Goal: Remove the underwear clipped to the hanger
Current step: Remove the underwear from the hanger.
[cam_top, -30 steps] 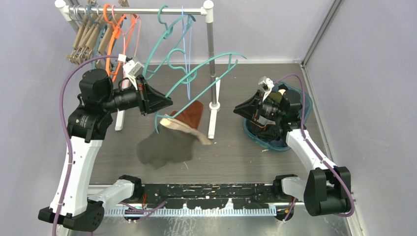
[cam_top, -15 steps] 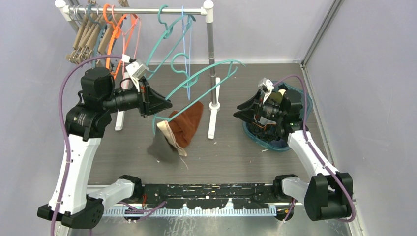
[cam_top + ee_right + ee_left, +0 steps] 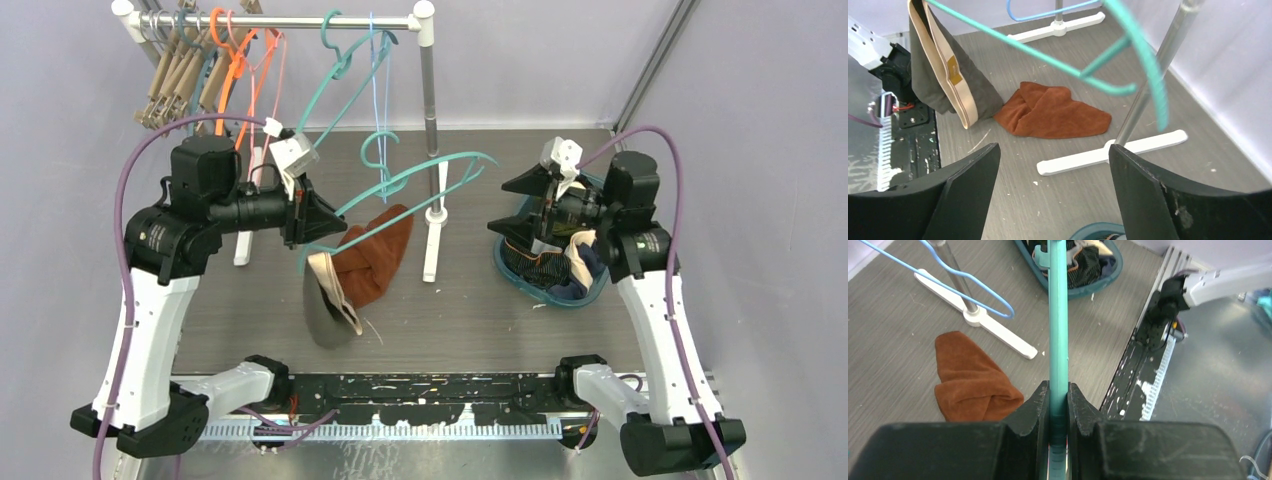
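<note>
Top external view: the underwear (image 3: 322, 310), a grey-brown pair with a cream waistband (image 3: 938, 45), is seen hanging from the near-left end of a teal hanger (image 3: 420, 175), left of centre over the table (image 3: 470, 320). The clip itself cannot be made out. Whether the hem touches the table cannot be told. The hanger is clamped between the closed jaws of the left gripper (image 3: 325, 225), and its bar is seen running straight out from between the fingers in the left wrist view. The right gripper (image 3: 520, 200) is held above a basket (image 3: 510, 270) on the right, well apart from the underwear, with its jaws spread wide and nothing between them. A rust-brown cloth (image 3: 375, 255) lies on the table just beside the hanging pair, near the foot of the rack (image 3: 430, 120). The underwear is judged to be light, soft and limp, so it is likely to fold and slide in a loose grip. The waistband is thicker and firmer, and is judged the best place to be pinched, close to where it is fastened. The thin hanger is likely to flex and swing when pulled, so a short, steady tug away from the braced left gripper is called for. The cloth should not be taken by mistake.
</note>
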